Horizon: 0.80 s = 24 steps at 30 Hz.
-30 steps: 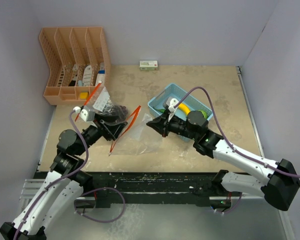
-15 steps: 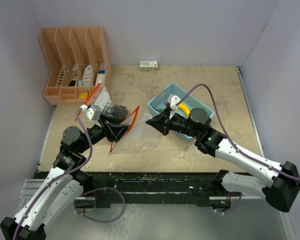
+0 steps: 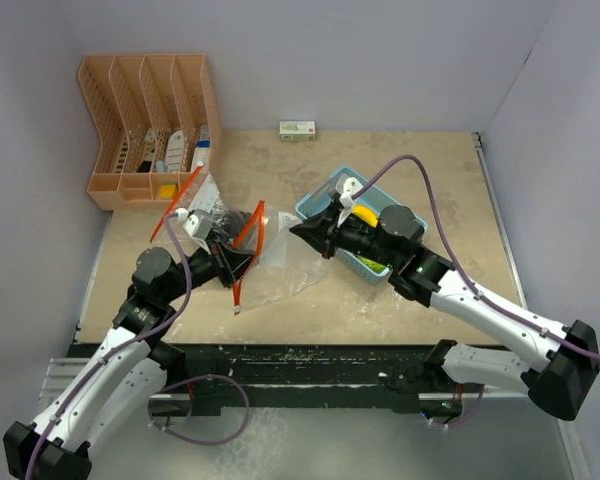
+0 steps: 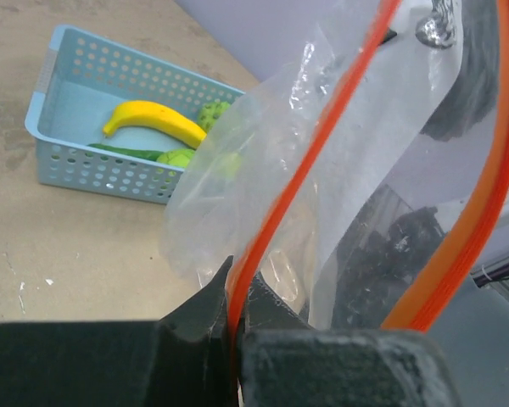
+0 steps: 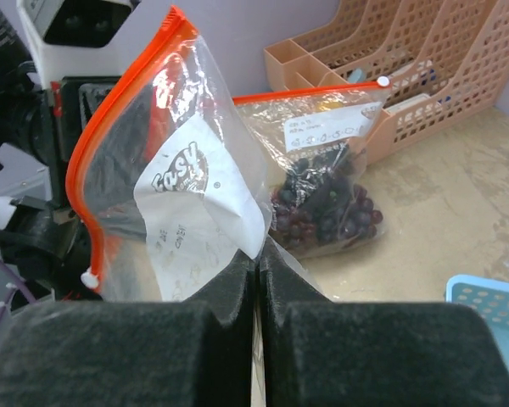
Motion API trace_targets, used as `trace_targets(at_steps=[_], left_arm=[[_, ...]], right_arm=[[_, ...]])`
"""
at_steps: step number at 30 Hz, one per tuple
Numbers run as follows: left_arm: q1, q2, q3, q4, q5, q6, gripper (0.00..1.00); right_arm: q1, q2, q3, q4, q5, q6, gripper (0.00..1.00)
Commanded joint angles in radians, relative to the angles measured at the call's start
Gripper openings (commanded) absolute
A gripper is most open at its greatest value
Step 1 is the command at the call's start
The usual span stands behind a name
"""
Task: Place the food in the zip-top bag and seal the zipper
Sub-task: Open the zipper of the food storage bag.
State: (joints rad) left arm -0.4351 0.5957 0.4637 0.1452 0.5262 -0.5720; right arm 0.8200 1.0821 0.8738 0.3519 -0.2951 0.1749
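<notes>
Zip-top bag [image 3: 280,265] is hanging mid-table, left gripper [image 4: 237,284] clamping tight on its orange zipper rim [image 4: 305,170], right gripper [image 5: 256,254] pinching its clear wall; mouth-opening step, next needing rims spreading before banana [image 4: 153,121] is leaving basket [image 4: 85,165].

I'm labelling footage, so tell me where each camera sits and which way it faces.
Top external: above and behind, looking down on the beige table; both arms show.
Left wrist: faces the light-blue perforated plastic basket; left gripper shows.
Right wrist: faces the peach slotted organiser; right gripper shows.
Both wrist views share the clear orange-zippered plastic bag.
</notes>
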Motion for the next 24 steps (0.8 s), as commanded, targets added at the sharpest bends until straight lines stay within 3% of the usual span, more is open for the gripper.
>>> trace_targets(at_steps=[1,2,3,5,8,14,24], left_arm=[[-0.004,0.036,0.054,-0.021,0.014,-0.007,0.0],[-0.004,0.041,0.075,-0.071,-0.033,0.001,0.0],[-0.004,0.044,0.096,-0.123,-0.1,0.01,0.0],[-0.004,0.044,0.134,-0.227,-0.278,0.019,0.0],[-0.004,0.056,0.176,-0.349,-0.555,0.006,0.0],[-0.004,0.118,0.221,-0.397,-0.738,-0.041,0.0],[-0.038,0.259,0.257,-0.321,-0.76,-0.03,0.0]], right_arm=[[0.001,0.036,0.082,-0.015,0.11,0.024,0.14],[0.001,0.04,0.093,-0.036,0.15,0.039,0.3],[0.001,0.041,0.107,-0.067,0.182,0.048,0.4],[0.001,0.033,0.124,-0.106,0.264,0.051,0.54],[0.002,0.023,0.17,-0.142,0.342,0.081,0.67],[0.004,0.107,0.233,-0.179,0.332,0.206,0.68],[0.061,0.356,0.429,-0.19,0.289,0.274,0.7]])
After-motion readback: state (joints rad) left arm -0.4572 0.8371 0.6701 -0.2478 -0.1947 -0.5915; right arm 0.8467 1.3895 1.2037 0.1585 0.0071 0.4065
